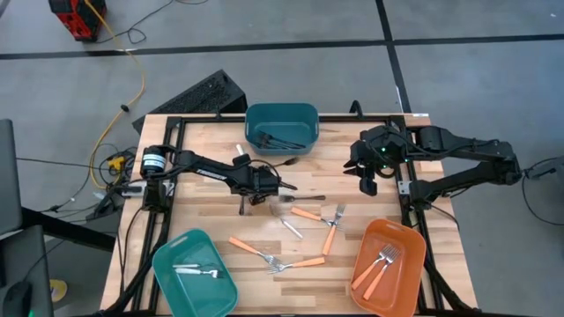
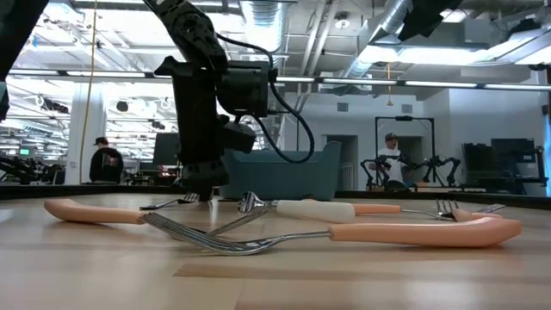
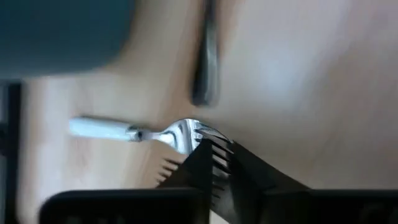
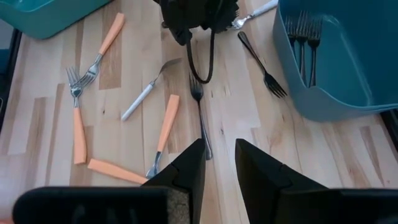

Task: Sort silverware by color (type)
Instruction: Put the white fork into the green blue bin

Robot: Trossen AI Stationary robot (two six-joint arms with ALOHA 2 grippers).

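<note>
Left gripper [image 1: 257, 182], jaws clenched low over a white-handled fork [image 3: 134, 130] mid-worktop near the rear teal bin [image 1: 282, 128], whether gripping cannot be told; a tine-end pinch risks slipping or snagging the neighbouring dark fork [image 4: 200, 112].

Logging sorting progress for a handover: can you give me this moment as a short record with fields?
left hand: low at table centre, closing over a dark fork, grip unconfirmed
right hand: waiting above the table's right side
dark teal bin: dark forks inside
light teal bin: white-handled fork inside
orange bin: orange-handled forks inside
loose on table: orange-handled forks, white-handled fork
</note>
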